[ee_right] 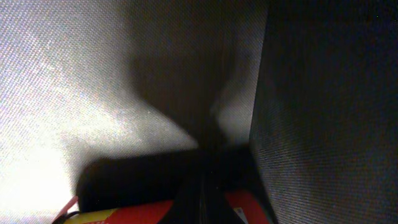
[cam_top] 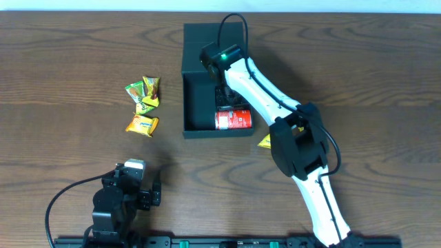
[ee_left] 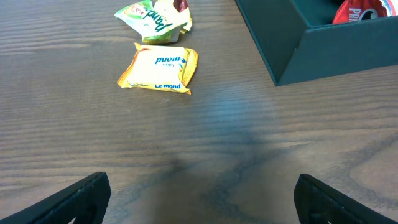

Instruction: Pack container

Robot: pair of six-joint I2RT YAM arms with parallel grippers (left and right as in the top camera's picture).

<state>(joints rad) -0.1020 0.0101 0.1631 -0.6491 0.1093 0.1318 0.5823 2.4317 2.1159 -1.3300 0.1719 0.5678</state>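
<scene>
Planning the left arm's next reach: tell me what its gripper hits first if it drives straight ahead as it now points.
Probably bare table: the left gripper looks angled down at wood between its open fingers. Moving level, the yellow packet lies next, slightly left of centre; depth is unclear.

The container (cam_top: 200, 45), a dark teal-black square rigid box, is sitting flat on the desk (cam_top: 69, 172) toward its far middle. Its hinged flap lid is lying open at the far side, leaving the interior exposed. Its near left corner (ee_left: 336, 50) is showing its plain, upright outer walls.
</scene>
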